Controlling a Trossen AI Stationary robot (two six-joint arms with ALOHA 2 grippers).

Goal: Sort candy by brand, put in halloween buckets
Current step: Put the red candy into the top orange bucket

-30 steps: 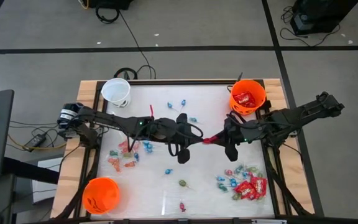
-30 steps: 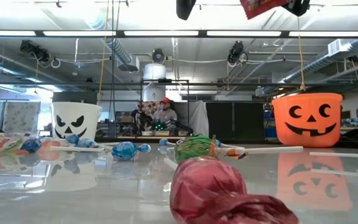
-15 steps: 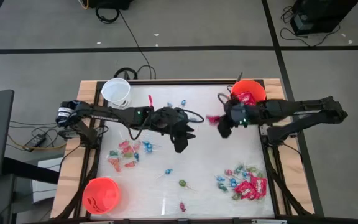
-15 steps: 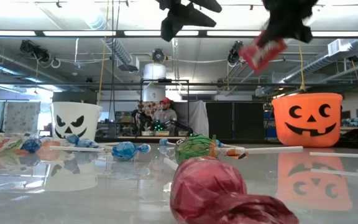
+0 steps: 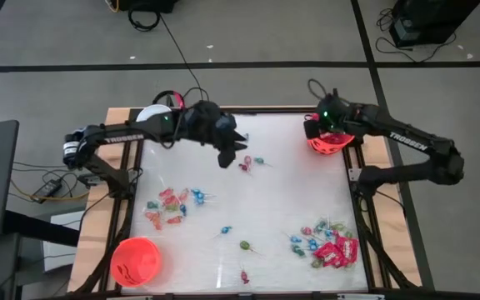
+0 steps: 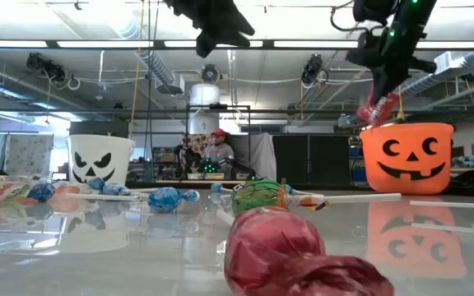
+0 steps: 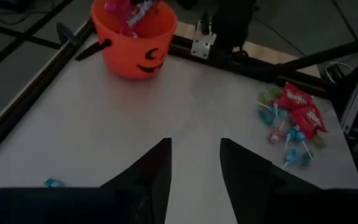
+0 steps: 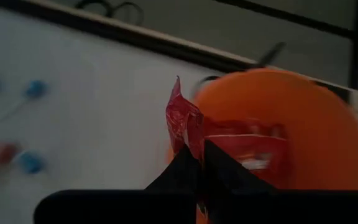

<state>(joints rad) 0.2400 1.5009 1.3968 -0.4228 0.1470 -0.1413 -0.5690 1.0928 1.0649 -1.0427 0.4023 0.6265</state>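
From the high view we see the right gripper reaching over the orange bucket at the far right corner of the table, while the left gripper hangs above the far middle of the table, just right of the white bucket, which the left arm partly hides. A second orange bucket stands at the near left corner. Candy lies in groups: a red and blue pile at the near right, a cluster at the left, a few pink and blue lollipops near the left gripper, and single pieces along the near middle. In the low view we find the right gripper pinching a red packet that dangles just above the rim of the pumpkin-faced orange bucket; the left gripper is up high, its fingers parted with nothing between them, and the white bucket with its dark grin stands at the left. A red wrapped piece fills the foreground, a green one behind it. A person sits far back in the room. The left wrist view shows its two fingers apart and empty, looking toward the far orange bucket, which has candy in it. In the right wrist view the fingers are closed on the red packet, held over the orange bucket.
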